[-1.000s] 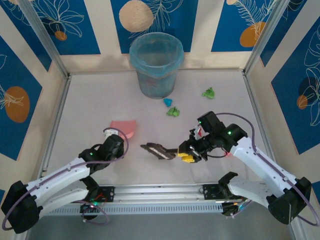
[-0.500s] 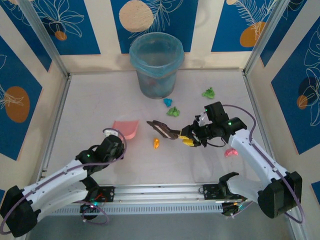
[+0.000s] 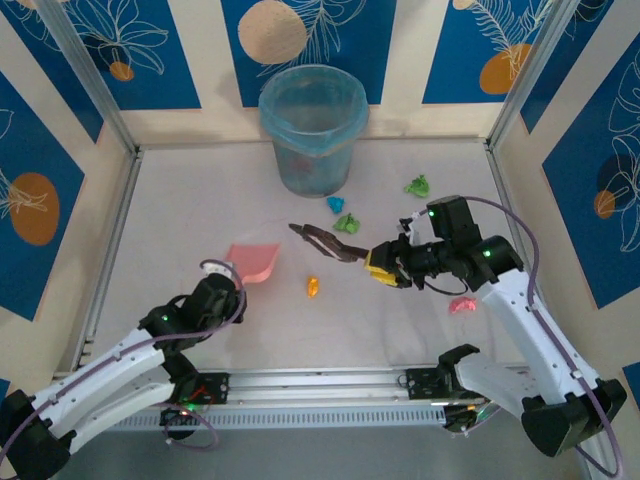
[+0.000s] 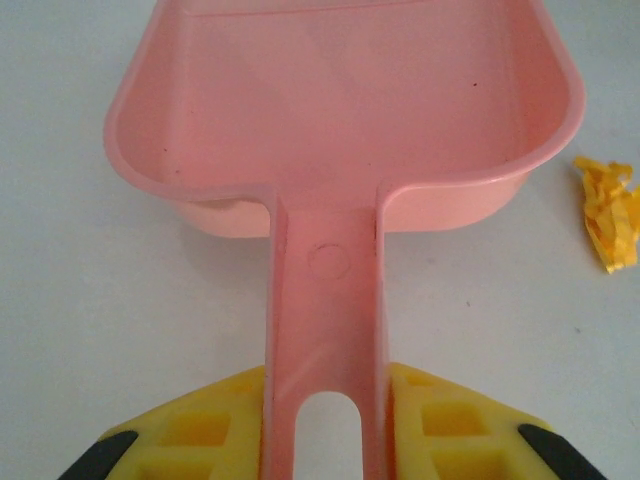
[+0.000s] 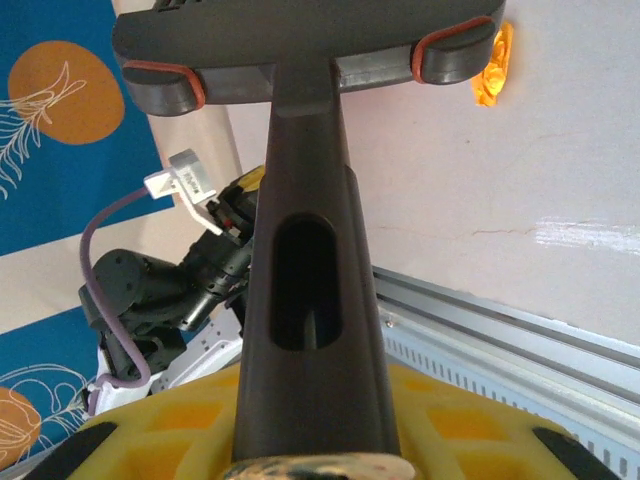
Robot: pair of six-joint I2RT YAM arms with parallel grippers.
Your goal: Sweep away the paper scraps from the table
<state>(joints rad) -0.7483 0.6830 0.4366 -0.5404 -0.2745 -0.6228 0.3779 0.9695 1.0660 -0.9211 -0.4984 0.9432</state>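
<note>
My left gripper is shut on the handle of the pink dustpan, which is held tilted, its handle raised off the table, at the left. My right gripper is shut on the dark brush handle; the brush head reaches left towards mid-table. Paper scraps lie loose: an orange one right of the dustpan, a green one and a cyan one beyond the brush, another green one at the back right, a pink one beside the right arm.
A blue-lined bin stands at the back centre against the wall. Aluminium rails edge the table, and patterned walls close in three sides. In the right wrist view the left arm shows beyond the front rail.
My right gripper has carried the brush away from the front edge, toward the back and right. The orange and pink scraps have come into sight. The dustpan shifted slightly.
</note>
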